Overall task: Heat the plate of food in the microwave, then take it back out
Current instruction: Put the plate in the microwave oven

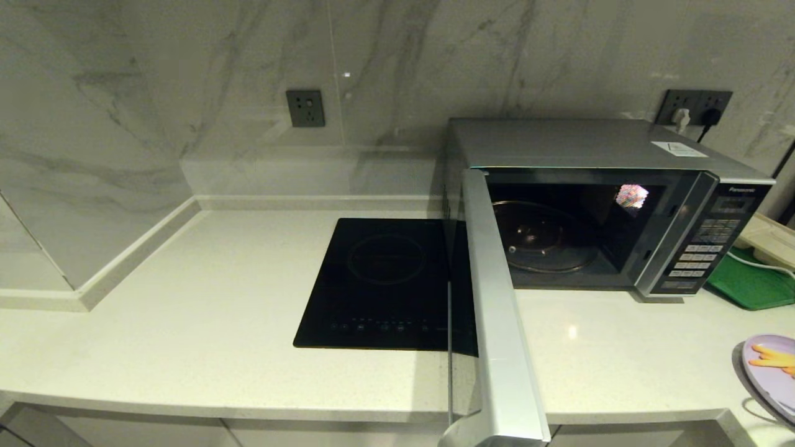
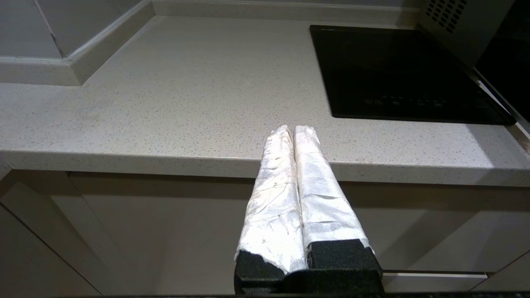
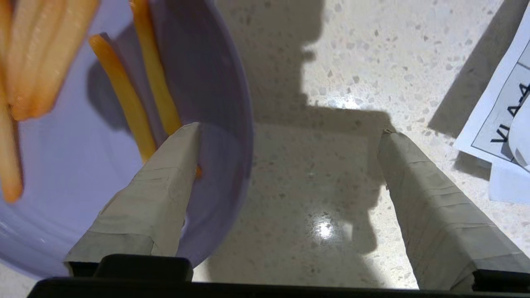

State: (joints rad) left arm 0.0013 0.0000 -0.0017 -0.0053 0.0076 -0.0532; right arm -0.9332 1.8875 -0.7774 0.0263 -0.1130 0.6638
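Plate (image 1: 770, 375) of lilac, round and shallow with a smooth glazed look, sits on the counter (image 1: 205, 323) at the robot's far right, near the front edge and cut off by the head view's border. A few thin orange-yellow fries (image 1: 773, 358) lie on it, straight and stick-shaped. It is well apart from the microwave (image 1: 596, 205), which stands at the back right of the pale speckled stone counter.

That oven is a boxy silver case with a dark keypad panel on its right side. Its door (image 1: 497, 310) is swung wide open toward the robot, showing a brushed silver edge. Inside the dark cavity a round glass turntable (image 1: 540, 236) lies flat and bare.

The right gripper (image 3: 290, 153) hangs over the plate's rim with its two tape-wrapped, wedge-shaped fingers (image 3: 165, 182) spread wide. One finger is over the plate's inside beside the fries, the other over bare counter outside the rim. I cannot tell whether the inner finger touches the plate. A white printed sheet (image 3: 497, 111) lies on the counter nearby.

The left gripper (image 2: 293, 132) is parked above the counter's height near its front edge, its white-wrapped fingers pressed together on nothing.

A flat glossy black hob (image 1: 385, 282) is set into the counter just left of the microwave. A green tray (image 1: 748, 282) lies right of the oven.
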